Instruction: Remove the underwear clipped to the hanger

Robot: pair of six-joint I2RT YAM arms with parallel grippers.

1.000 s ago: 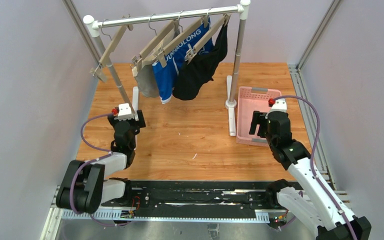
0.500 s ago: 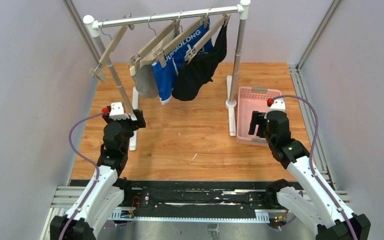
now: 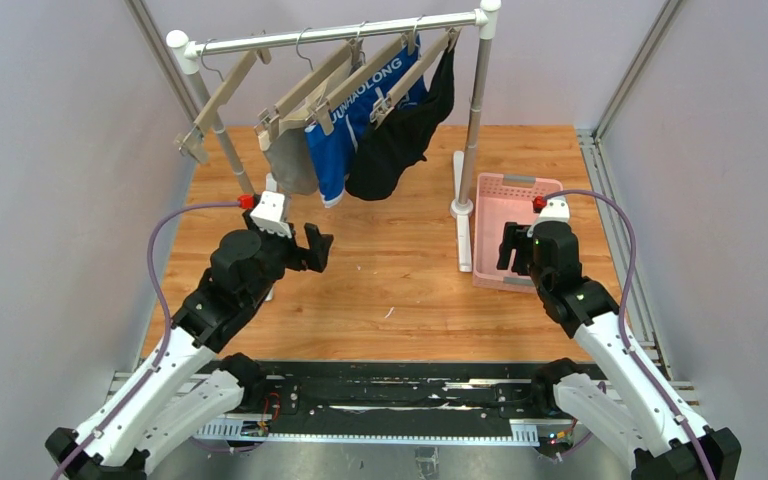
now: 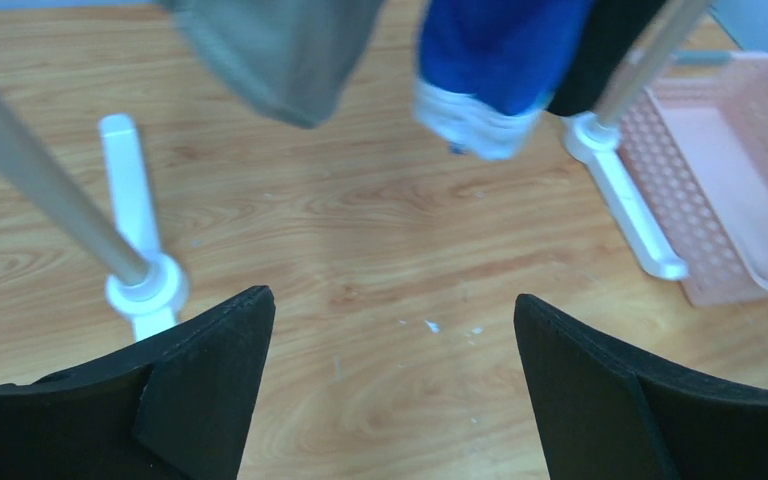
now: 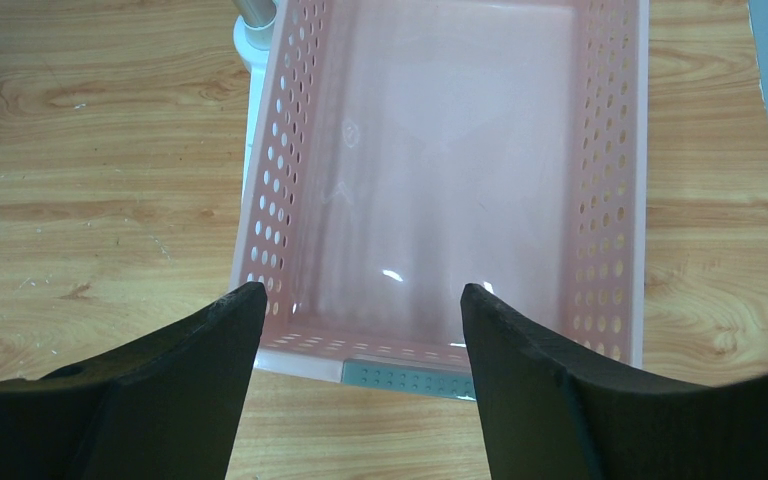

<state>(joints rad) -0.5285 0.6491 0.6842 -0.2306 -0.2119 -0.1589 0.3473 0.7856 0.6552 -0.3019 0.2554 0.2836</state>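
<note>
left fingers (image 3: 318,240) nearer grey underwear (image 3: 294,165) hem

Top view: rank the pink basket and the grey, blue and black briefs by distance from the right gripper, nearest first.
From the right gripper:
1. Pink basket, just beneath it, on the right side.
2. Black briefs, rightmost on the rack.
3. Blue briefs, in the middle.
4. Grey briefs, leftmost.

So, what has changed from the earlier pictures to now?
The left gripper moved up and to the right, toward the underwear, jaws open and holding nothing. The underwear stayed clipped, and the right gripper stayed open over the basket.
</note>
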